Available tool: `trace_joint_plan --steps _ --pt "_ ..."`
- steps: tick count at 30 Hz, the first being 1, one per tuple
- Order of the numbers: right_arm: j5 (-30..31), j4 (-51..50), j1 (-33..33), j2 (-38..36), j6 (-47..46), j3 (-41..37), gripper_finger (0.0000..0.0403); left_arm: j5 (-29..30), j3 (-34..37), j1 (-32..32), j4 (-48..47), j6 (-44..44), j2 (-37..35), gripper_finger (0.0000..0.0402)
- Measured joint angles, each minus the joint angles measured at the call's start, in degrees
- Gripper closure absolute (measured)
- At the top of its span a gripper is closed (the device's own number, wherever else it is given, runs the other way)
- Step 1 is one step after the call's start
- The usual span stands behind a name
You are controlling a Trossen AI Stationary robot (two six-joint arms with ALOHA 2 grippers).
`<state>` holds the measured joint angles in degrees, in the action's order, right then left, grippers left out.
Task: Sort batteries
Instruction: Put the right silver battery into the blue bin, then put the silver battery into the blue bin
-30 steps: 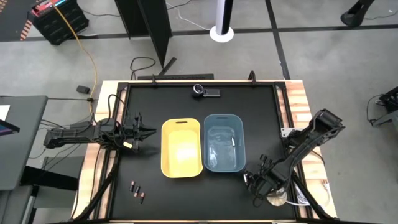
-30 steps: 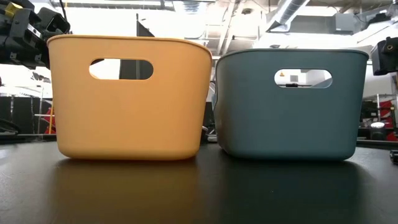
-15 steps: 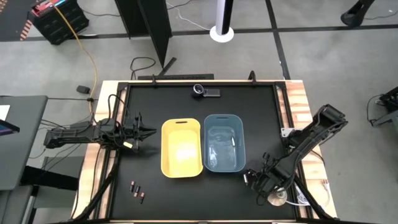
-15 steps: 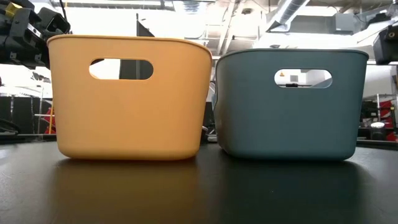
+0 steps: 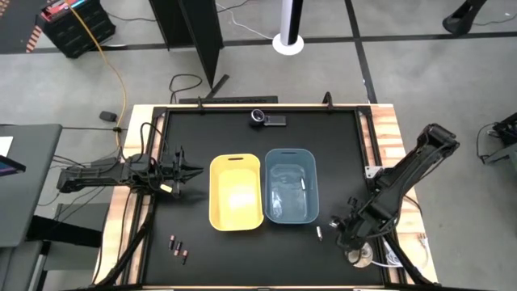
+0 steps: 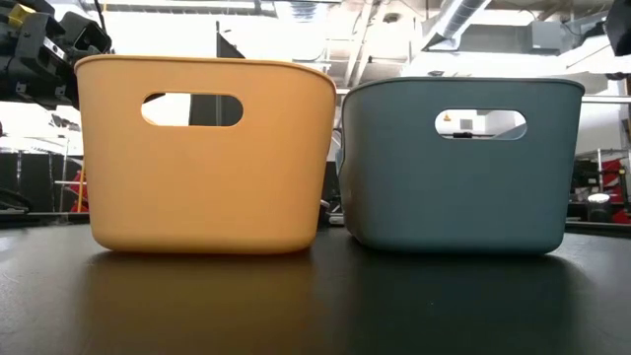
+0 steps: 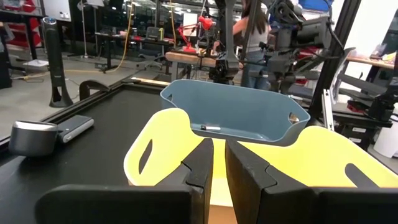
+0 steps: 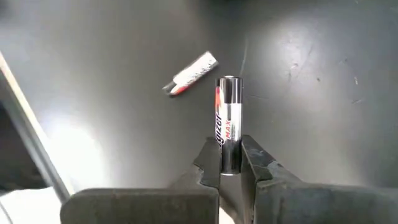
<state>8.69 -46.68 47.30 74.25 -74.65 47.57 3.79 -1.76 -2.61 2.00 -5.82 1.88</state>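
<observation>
My right gripper (image 5: 338, 226) hovers over the table's near right part, right of the blue bin (image 5: 290, 157), shut on a silver battery (image 8: 228, 102). A second white battery (image 8: 191, 73) lies flat on the black table (image 5: 319, 234) just left of it. Three dark batteries (image 5: 178, 248) lie near the table's near left corner. One white battery (image 7: 210, 128) lies in the blue bin. My left gripper (image 7: 219, 155) waits shut and holding nothing, left of the yellow bin (image 5: 236, 192). My right gripper pinches the silver battery between its two fingers by one end (image 8: 229, 142), coming from above and pointing down. The battery lies along the fingers, and its other end sticks out past the fingertips. It is lifted clear of the table.
The yellow and blue bins stand side by side mid-table. A round silver disc (image 5: 359, 259) sits near the right arm at the near right edge. A small dark device (image 5: 266, 119) lies by the far edge. Bare black table lies in front of both bins.
My right gripper has moved toward the table's right edge and risen, carrying one silver battery off the table. The other white battery, which it stood over a second ago, stays on the table and now shows uncovered.
</observation>
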Motion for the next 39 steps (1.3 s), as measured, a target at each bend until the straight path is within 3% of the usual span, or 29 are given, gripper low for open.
trace_joint_plan --steps 8,13,19,26,31,39 --pt "0.2 0.88 0.53 -8.75 1.65 0.0 0.0375 0.0 0.0 0.0 0.0 0.0 0.02 0.0362" --pt "3.79 4.2 -1.15 -13.23 7.61 0.04 0.0375 0.01 0.0 -0.02 0.01 0.0 0.02 0.0362" --pt "9.07 12.92 -7.76 -15.01 20.9 0.04 0.0375 0.02 0.0 -0.02 0.02 0.0 0.01 0.0362" --pt "9.44 17.85 -17.67 -12.27 30.07 0.11 0.0367 0.02 0.0 0.0 0.02 0.0 0.02 0.0362" --pt "9.49 17.32 -22.41 -8.63 30.18 0.11 0.0317 0.02 0.0 -0.01 0.02 0.0 0.01 0.0362" --pt "9.47 17.78 -23.28 -6.58 31.67 0.21 0.0183 0.02 0.0 0.0 0.02 0.0 -0.01 0.0362"
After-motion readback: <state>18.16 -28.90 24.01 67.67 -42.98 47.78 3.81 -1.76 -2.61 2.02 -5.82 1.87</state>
